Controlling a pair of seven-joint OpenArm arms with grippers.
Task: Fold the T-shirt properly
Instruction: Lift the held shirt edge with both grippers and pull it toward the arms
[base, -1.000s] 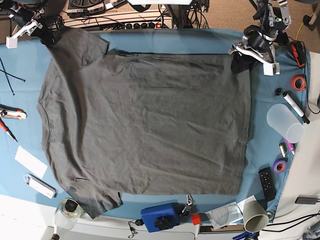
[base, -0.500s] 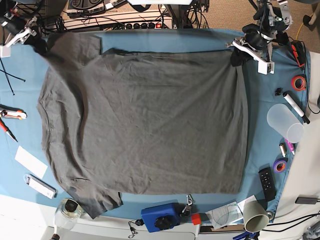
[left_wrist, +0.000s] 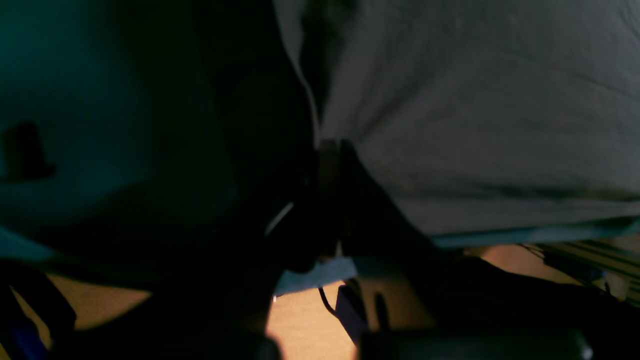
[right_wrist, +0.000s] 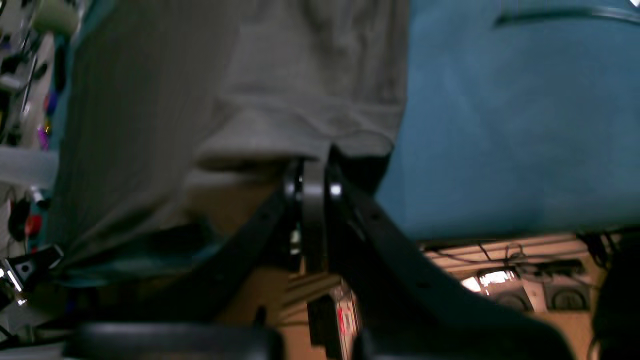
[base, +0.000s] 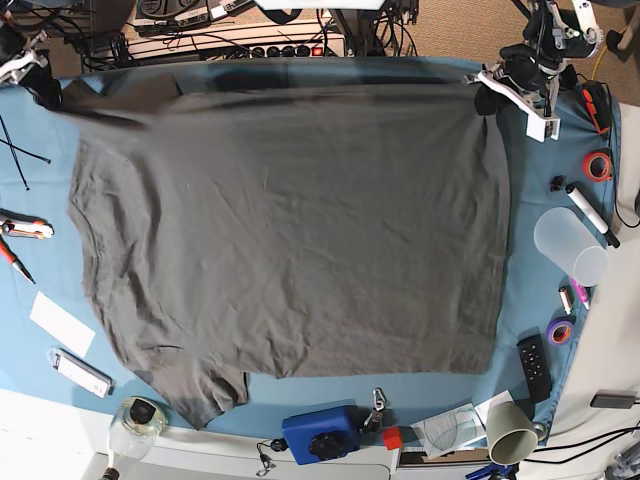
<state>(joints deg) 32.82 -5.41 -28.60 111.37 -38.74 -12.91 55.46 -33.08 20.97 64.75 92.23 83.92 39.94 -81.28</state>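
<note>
We held the T-shirt spread over the tabletop, left gripper and right gripper each clenched on a far corner. Judging by this, spreading was underway; folding should come next.

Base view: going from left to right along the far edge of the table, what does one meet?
Right claw → T-shirt → left claw → orange tape roll.
</note>
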